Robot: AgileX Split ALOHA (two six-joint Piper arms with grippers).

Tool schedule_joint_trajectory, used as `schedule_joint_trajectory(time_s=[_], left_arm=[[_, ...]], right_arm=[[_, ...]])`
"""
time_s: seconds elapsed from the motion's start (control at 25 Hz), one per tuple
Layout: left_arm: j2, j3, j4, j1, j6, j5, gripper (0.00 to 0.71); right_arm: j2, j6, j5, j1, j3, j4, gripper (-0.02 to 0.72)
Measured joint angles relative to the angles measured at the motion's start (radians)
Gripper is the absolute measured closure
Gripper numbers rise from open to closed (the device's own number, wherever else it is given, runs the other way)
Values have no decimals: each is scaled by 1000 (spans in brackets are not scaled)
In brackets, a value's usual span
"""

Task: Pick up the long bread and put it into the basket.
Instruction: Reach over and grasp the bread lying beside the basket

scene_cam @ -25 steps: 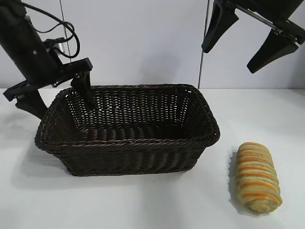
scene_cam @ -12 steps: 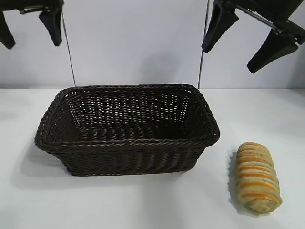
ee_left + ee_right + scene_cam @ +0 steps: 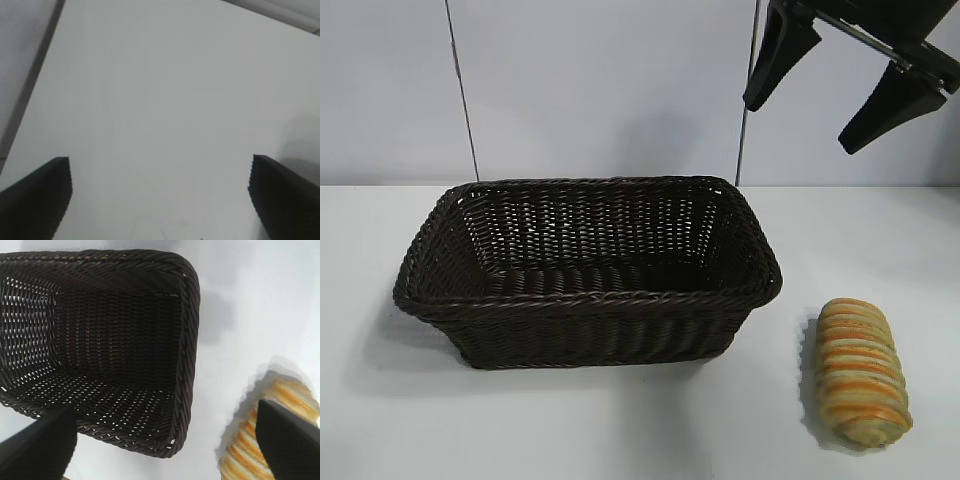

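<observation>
Long bread (image 3: 861, 372) lies on the white table (image 3: 620, 430), near right, apart from the basket (image 3: 588, 266) at its left; nothing holds it. Basket holds nothing. Pick-up not begun, placing all left to do. Right gripper (image 3: 850, 75) hangs high at far right, above and behind the loaf, fingers spread wide. Left gripper (image 3: 160, 195) out of the exterior view, spread over bare table
</observation>
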Motion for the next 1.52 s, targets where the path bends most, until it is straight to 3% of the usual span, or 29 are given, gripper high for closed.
schedule_joint_trajectory(time_s=[0.16, 0.28, 0.52, 0.64, 0.8, 1.24, 1.52], left_arm=[[-190, 0, -22, -11, 42, 6, 16], [-360, 0, -22, -60, 48, 10, 16], [-662, -2, -26, -286, 51, 28, 16], [-802, 34, 45, -345, 51, 28, 16], [-982, 218, 152, -353, 59, 29, 16], [-1381, 970, 92, -353, 74, 28, 16], [-1477, 1252, 91, -353, 74, 28, 16]], right_arm=[[0, 0, 0, 0, 0, 2, 8], [0, 0, 0, 0, 0, 2, 8], [0, -2, 0, 0, 0, 2, 8], [0, -2, 0, 0, 0, 2, 8], [0, -2, 0, 0, 0, 2, 8], [0, -18, -1, 0, 0, 3, 8], [0, -21, -1, 0, 0, 1, 8]])
